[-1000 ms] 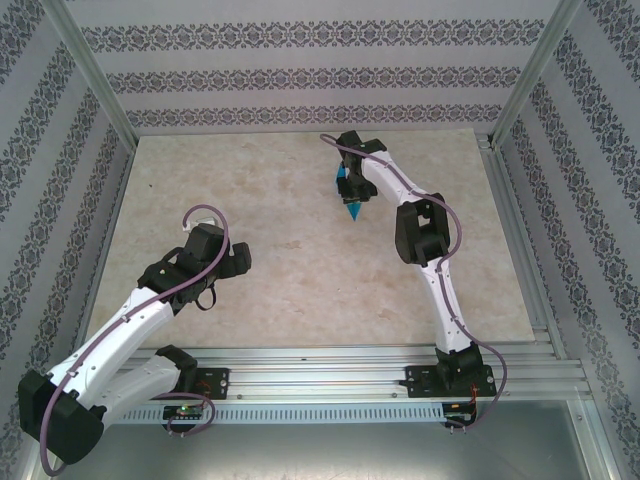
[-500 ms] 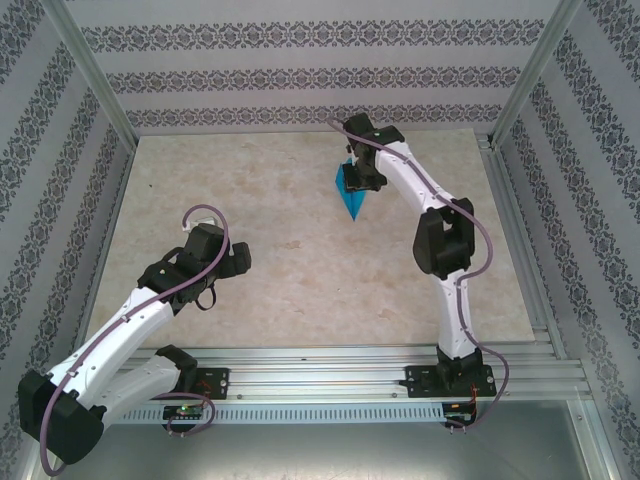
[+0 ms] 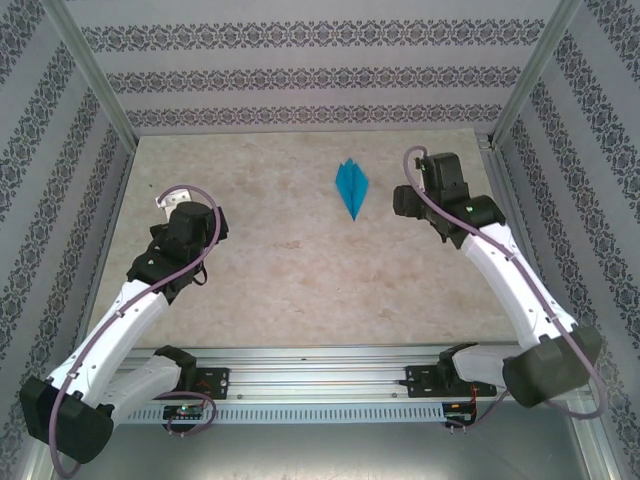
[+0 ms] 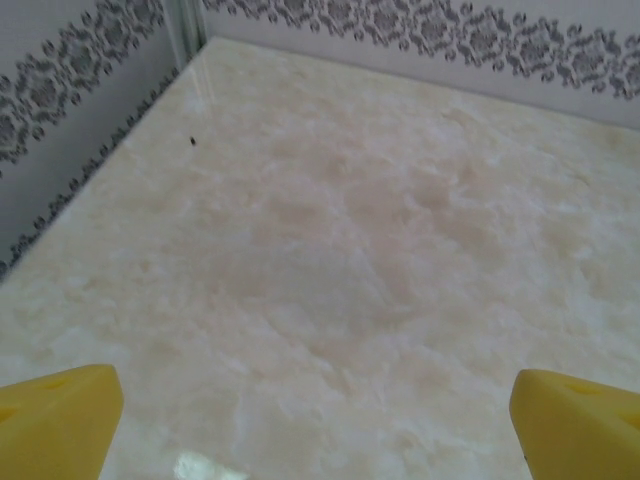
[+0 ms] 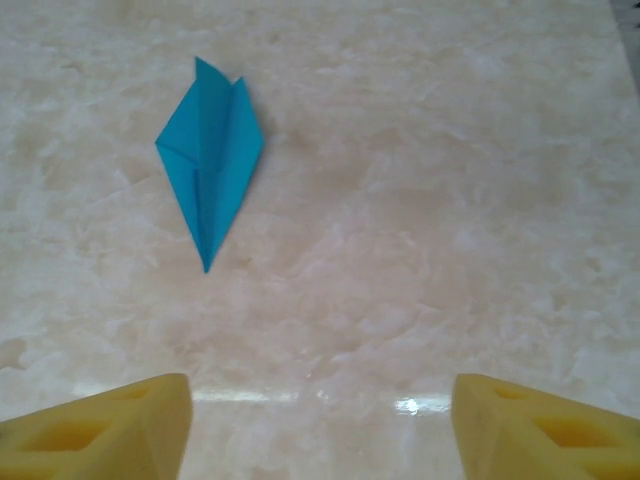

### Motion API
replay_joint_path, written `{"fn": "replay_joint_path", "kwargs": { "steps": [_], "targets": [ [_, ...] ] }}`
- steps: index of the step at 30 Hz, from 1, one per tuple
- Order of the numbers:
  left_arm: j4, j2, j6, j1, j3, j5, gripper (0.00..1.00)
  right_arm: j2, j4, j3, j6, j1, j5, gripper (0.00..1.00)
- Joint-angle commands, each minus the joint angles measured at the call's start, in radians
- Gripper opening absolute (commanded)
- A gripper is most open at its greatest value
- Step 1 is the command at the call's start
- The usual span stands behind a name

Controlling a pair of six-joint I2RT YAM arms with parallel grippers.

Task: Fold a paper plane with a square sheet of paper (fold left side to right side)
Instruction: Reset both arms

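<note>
**Blue paper plane lies free on the table, both grippers spread**

The paper plane lies flat on the marble-patterned table, with its sharp tip pointing to the near side. Nothing touches it.

Right of the plane, near but apart, the right arm is bent at the elbow. The right gripper faces the plane, its yellow fingers spread wide with nothing between them.

Well to the left of the plane, the left arm is bent too. The left gripper looks over bare table, its jaws also wide apart.

In both wrist views the lower edge cuts off the fingers. The inner layers of the plane are hard to make out.
</note>
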Motion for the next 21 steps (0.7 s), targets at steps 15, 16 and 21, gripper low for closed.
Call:
{"fn": "replay_joint_path", "kwargs": {
  "steps": [15,16,21],
  "targets": [
    [0.574,0.091,0.291,0.079,-0.332,-0.133,1.00,-0.166,0.999,-0.763,-0.140,-0.193,0.142,0.98],
    [0.591,0.103,0.301,0.085,-0.343,-0.127,1.00,-0.126,1.042,-0.764,-0.143,-0.198,0.132,0.98],
    [0.731,0.162,0.375,0.111,-0.404,-0.070,1.00,0.060,1.210,-0.751,-0.166,-0.211,0.114,0.98]
  ]
}}
